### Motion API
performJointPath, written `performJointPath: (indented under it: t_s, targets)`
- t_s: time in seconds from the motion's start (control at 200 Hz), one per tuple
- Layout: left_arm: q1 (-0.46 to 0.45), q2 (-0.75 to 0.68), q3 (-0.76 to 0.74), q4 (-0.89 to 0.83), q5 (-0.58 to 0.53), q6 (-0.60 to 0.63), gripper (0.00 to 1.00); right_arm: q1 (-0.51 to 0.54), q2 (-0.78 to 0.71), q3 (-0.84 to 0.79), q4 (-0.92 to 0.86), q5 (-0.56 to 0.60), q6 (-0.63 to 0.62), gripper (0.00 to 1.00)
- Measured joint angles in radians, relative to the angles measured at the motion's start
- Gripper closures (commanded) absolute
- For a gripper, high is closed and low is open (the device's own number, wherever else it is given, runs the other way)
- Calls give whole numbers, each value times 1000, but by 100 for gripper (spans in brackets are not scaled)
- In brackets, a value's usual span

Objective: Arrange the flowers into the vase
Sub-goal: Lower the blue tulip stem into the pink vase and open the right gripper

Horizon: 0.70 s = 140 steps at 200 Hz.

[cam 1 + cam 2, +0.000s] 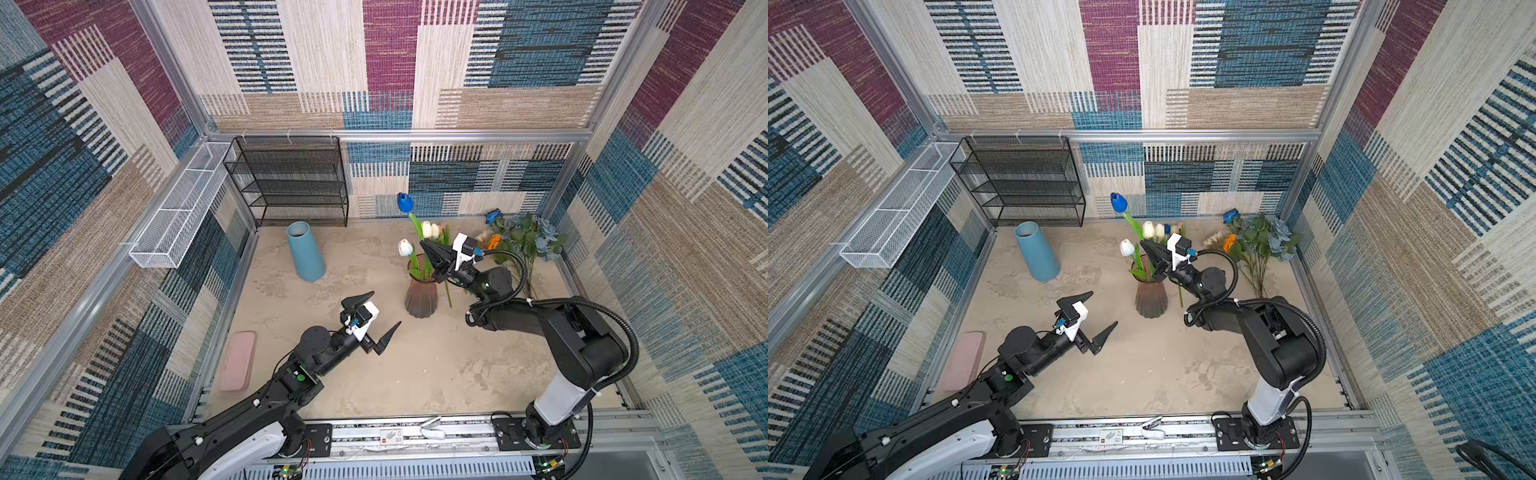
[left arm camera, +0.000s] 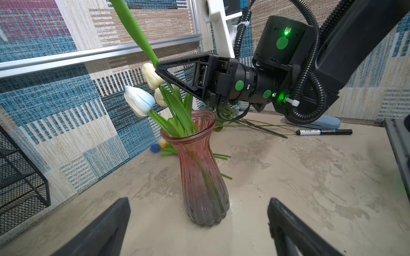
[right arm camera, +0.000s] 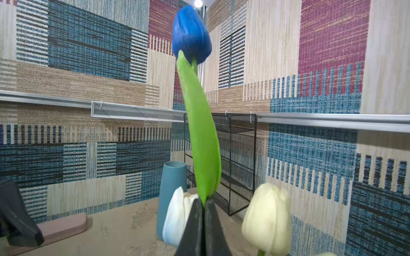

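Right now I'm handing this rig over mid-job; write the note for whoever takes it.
Grippers: the left gripper is open and empty, over the table, apart from the pink vase. The right gripper is shut on the blue tulip, upright above the vase.
Done: white tulip and cream tulips stand in the vase.
To do: seat the blue tulip, then bring the loose flowers from the back right corner.

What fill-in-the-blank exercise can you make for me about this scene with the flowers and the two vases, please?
The right gripper is shut on the ____ tulip.
The left gripper stands ____ and holds nothing.
White tulips stand in the ____ glass vase.
The tall blue vase beside the black mesh rack holds ____ flowers.
Missing words: blue; open; pink; no.
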State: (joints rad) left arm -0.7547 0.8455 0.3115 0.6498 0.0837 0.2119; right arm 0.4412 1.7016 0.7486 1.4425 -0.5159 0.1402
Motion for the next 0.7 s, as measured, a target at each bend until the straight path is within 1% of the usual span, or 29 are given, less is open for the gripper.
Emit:
performJointPath:
  t_s: [0.08, 0.12, 0.15, 0.17, 0.376, 0.536, 0.601, 0.701]
  targets:
    - [0, 1, 0, 0, -1, 0, 1, 0, -17, -21, -3, 0, -11, 81]
    - [0, 3, 0, 0, -2, 0, 1, 0, -29, -28, -7, 0, -19, 75]
    - [0, 5, 0, 0, -2, 0, 1, 0, -40, -32, -12, 2, -23, 67]
    - [0, 5, 0, 0, -2, 0, 1, 0, -48, -35, -15, 3, -26, 65]
    - [0, 22, 0, 1, -2, 0, 1, 0, -154, -64, -107, 34, -46, 61]
    - [0, 31, 0, 1, -1, 0, 1, 0, -294, -108, -221, 83, -63, 58]
    - [0, 32, 2, 3, 0, 0, 1, 0, -368, -109, -285, 116, -66, 51]
    - [0, 41, 5, 6, 2, 0, 1, -6, -479, -80, -415, 198, -78, 42]
